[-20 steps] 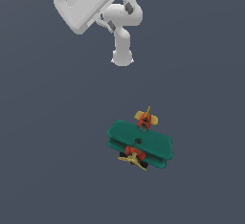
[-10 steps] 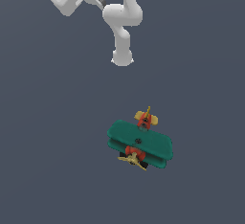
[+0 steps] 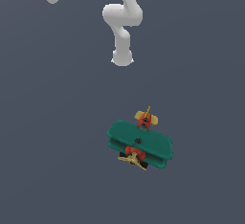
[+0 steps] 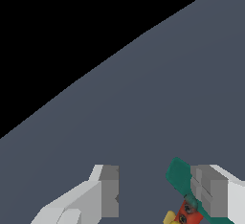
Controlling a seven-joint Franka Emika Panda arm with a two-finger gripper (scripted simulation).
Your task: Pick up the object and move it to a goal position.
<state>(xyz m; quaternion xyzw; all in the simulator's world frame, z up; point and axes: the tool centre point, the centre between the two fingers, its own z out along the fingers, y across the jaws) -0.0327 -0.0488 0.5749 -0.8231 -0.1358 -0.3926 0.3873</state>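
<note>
The object, a toy biplane [image 3: 139, 140] with teal-green wings, a red body and yellow propeller and tail fins, rests on the grey floor in the lower middle of the exterior view. The white arm [image 3: 121, 19] rises from its base at the top of that view, and its hand leaves the picture at the upper left corner. In the wrist view my gripper [image 4: 158, 195] is open, with nothing between its two grey fingertips [image 4: 110, 192]. A teal wing tip and some red body of the biplane [image 4: 181, 180] show beyond the gap, partly behind one finger.
The arm's round base [image 3: 122, 57] stands on the floor beyond the biplane in the exterior view. A plain dark grey floor [image 3: 52, 137] surrounds the toy. The wrist view shows the floor's edge against black [image 4: 57, 36].
The arm has swung toward the exterior view's upper left, carrying the hand nearly out of the picture. The biplane has not moved.
</note>
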